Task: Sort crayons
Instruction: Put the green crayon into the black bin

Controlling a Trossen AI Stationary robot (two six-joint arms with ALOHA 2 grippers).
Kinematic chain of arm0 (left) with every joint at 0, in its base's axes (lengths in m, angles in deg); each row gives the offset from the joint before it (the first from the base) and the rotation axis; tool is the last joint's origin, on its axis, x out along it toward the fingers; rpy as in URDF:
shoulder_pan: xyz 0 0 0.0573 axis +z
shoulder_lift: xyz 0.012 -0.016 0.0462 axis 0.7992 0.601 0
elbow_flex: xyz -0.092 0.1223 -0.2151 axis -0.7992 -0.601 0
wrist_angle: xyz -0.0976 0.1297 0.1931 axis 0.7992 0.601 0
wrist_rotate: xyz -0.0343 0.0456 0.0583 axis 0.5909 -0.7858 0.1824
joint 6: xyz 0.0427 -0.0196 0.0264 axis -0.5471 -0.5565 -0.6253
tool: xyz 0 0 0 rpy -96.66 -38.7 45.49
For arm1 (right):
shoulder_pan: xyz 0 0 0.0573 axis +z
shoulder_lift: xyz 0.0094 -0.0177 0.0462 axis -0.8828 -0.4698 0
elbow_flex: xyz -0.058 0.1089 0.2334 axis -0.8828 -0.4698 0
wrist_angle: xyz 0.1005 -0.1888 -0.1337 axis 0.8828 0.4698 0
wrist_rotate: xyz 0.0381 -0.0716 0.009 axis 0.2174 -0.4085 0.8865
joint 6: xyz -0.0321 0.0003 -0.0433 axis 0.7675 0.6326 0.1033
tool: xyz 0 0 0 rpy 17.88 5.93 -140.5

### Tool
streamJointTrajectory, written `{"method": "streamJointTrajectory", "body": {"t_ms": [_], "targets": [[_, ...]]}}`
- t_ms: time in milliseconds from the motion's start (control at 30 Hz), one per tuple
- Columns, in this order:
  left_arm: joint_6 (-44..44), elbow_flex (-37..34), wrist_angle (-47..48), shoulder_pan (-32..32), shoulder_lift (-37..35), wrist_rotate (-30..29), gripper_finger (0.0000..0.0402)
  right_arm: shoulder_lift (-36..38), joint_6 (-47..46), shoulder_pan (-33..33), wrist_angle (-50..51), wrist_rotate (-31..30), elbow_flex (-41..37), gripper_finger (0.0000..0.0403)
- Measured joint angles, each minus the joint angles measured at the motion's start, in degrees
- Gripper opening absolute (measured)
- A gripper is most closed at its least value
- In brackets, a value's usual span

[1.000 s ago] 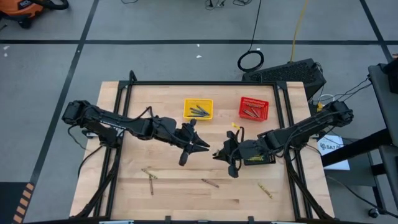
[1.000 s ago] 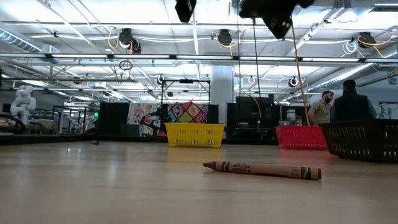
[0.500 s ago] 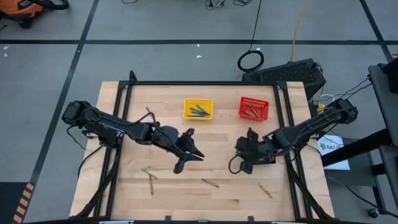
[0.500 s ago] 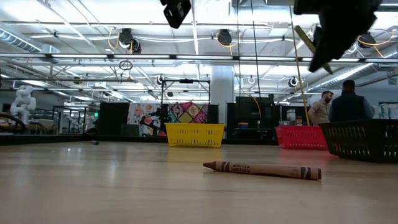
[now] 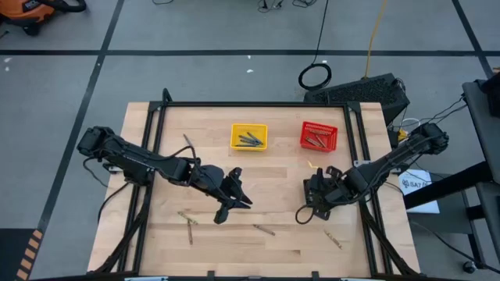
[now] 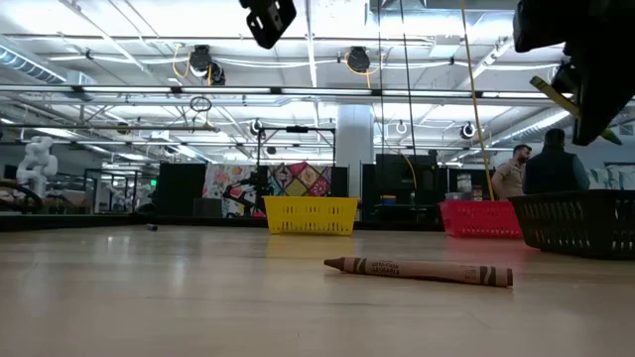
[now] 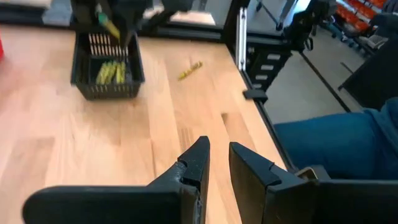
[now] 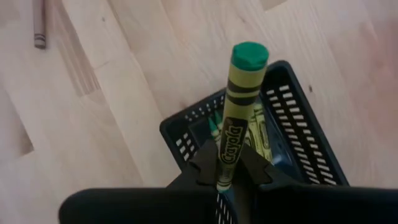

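Observation:
My right gripper [image 8: 227, 169] is shut on a yellow-olive crayon [image 8: 239, 106] with a green end, in the air above the black mesh basket [image 8: 292, 134], which holds several yellow-olive crayons. In the high view this gripper [image 5: 313, 178] is at the table's right, and the arm hides most of the basket. My left gripper [image 5: 231, 204] hangs open and empty above mid-table; it also shows in its wrist view [image 7: 219, 165]. A brown crayon [image 6: 417, 270] lies flat on the table, along with other loose crayons [image 5: 264, 229] [image 5: 333, 239] [image 5: 188, 223]. My right gripper pinches the crayon's wrapped shaft near its lower end [image 8: 225, 163] between its two fingers. The crayon lies across the fingers and sticks out to the side and up, green end [image 8: 249, 57] foremost. It is lifted clear and tilted [image 6: 556, 96] above the black basket.
A yellow basket [image 5: 249, 136] with dark crayons and a red basket [image 5: 319, 136] with brown-red ones stand at the far side. One more crayon [image 7: 189, 70] lies beside the black basket. Two people [image 6: 541, 164] stand in the room beyond the table.
My right gripper has carried the yellow-olive crayon from mid-table toward the right edge, turning as it went, and is now over the black basket. My left gripper has drifted toward the near edge and a little left, staying above the table.

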Motion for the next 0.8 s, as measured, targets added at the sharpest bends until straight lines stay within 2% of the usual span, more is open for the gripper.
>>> {"method": "streamJointTrajectory", "body": {"t_ms": [200,333,500,800], "targets": [[6.5,0.0,7.6,-0.8,0.0,0.0,0.0066,-0.3,-1.5,0.6,2.7,0.1,0.0,0.0001],[7.1,0.0,11.5,-1.5,0.0,-0.1,0.0066,-1.3,-1.9,0.5,5.5,0.1,0.0,0.0001],[7.2,0.0,12.4,-2.6,0.0,-0.2,0.0066,-3.8,-2.1,0.5,7.4,4.4,0.0,0.0001],[7.3,0.0,12.4,-3.8,0.0,-0.3,0.0066,-8.9,0.4,0.5,9.5,4.8,0.0,0.0002]]}}
